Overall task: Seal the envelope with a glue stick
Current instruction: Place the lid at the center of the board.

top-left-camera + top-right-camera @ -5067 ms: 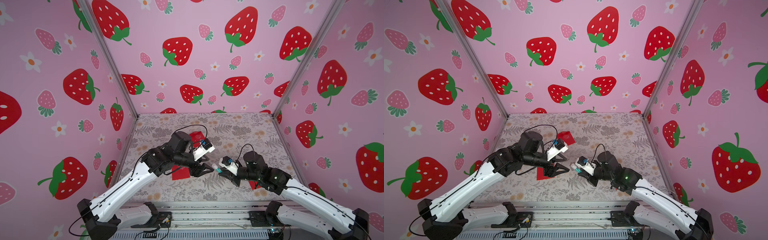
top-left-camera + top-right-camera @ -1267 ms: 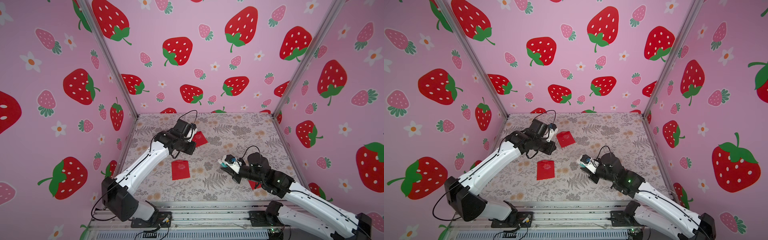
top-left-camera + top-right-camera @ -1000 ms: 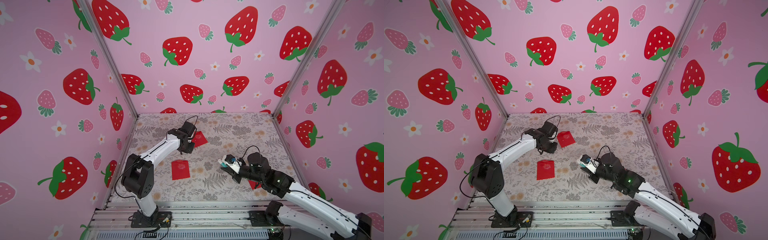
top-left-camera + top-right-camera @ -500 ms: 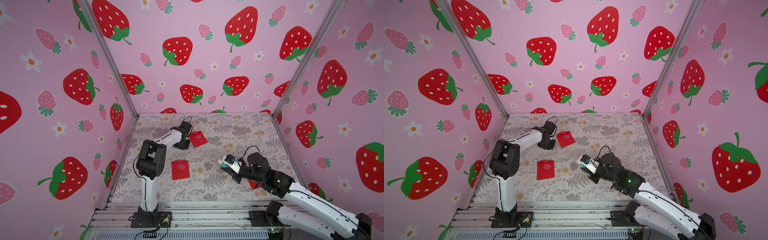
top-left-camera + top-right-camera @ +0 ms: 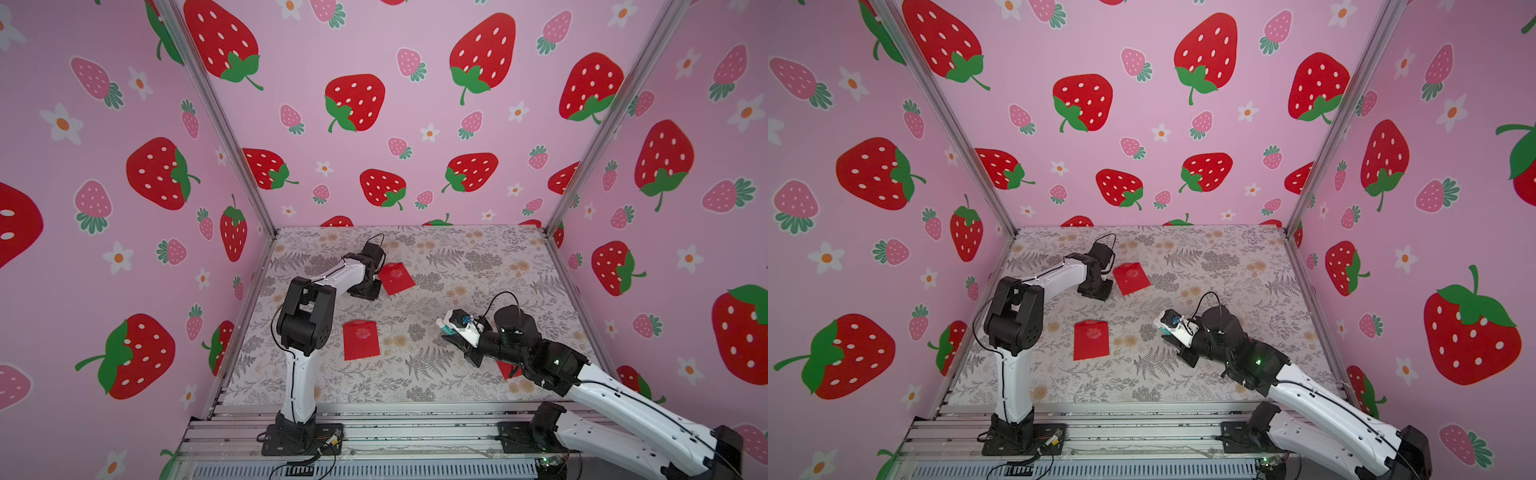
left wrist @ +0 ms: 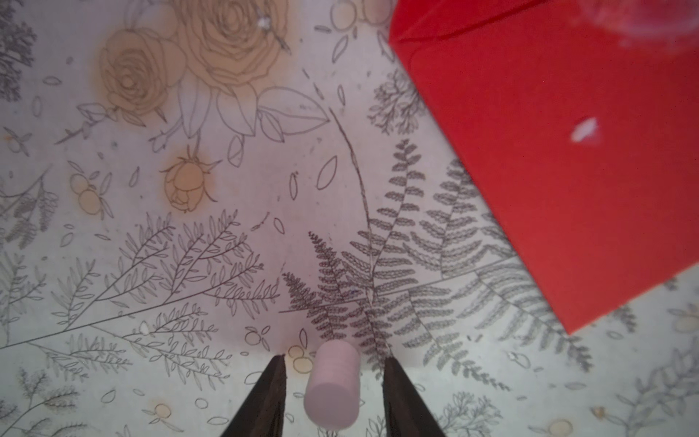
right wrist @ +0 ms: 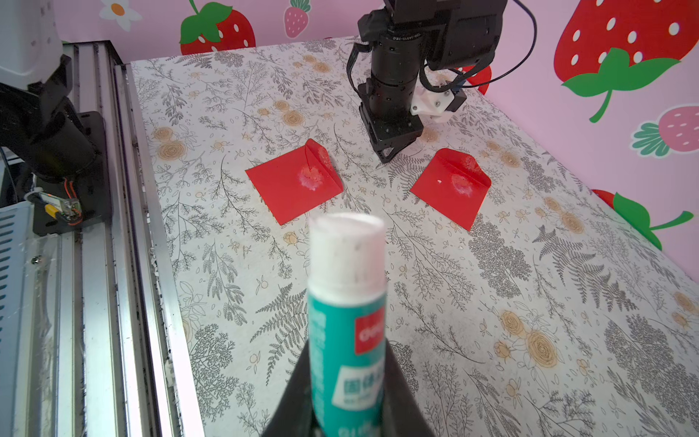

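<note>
Right gripper (image 7: 346,363) pinches my glue stick (image 7: 346,265) low on teal label; I judge it light, rigid, slick, tip soft. Left gripper (image 6: 334,360) parted, cap (image 6: 333,389) loose between jaws.

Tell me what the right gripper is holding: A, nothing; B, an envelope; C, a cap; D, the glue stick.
D: in the right wrist view the right gripper is shut on the glue stick, with its teal label showing between the jaws.
</note>
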